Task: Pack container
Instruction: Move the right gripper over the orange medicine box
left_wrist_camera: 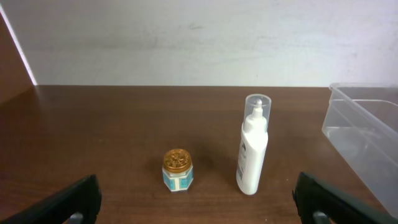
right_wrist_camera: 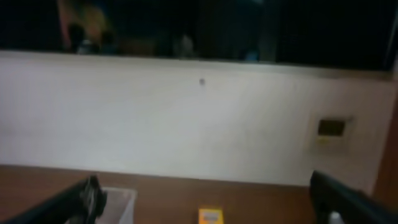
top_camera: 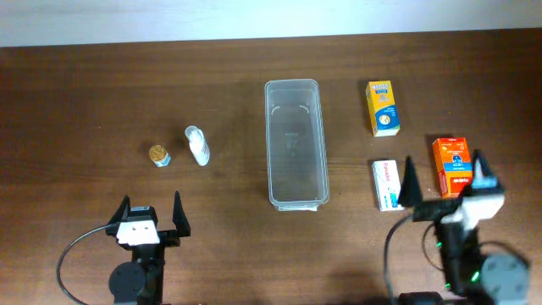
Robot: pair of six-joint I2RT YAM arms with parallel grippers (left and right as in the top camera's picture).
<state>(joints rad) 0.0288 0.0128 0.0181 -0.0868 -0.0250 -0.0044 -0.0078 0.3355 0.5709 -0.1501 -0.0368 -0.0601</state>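
The clear plastic container (top_camera: 295, 142) lies empty in the middle of the table; its corner shows in the left wrist view (left_wrist_camera: 367, 130) and faintly in the right wrist view (right_wrist_camera: 118, 202). A white bottle (top_camera: 197, 145) (left_wrist_camera: 253, 146) and a small gold-lidded jar (top_camera: 159, 155) (left_wrist_camera: 177, 170) stand left of it. A yellow box (top_camera: 383, 108) (right_wrist_camera: 210, 216), a white box (top_camera: 387, 184) and an orange box (top_camera: 452, 166) lie right of it. My left gripper (top_camera: 152, 214) (left_wrist_camera: 199, 205) is open and empty, short of the jar and bottle. My right gripper (top_camera: 445, 180) (right_wrist_camera: 208, 202) is open and empty, raised near the white and orange boxes.
A white wall (left_wrist_camera: 199, 37) runs behind the table's far edge. Bare brown tabletop (top_camera: 76, 110) stretches left of the jar. Arm cables trail at the front edge by each base.
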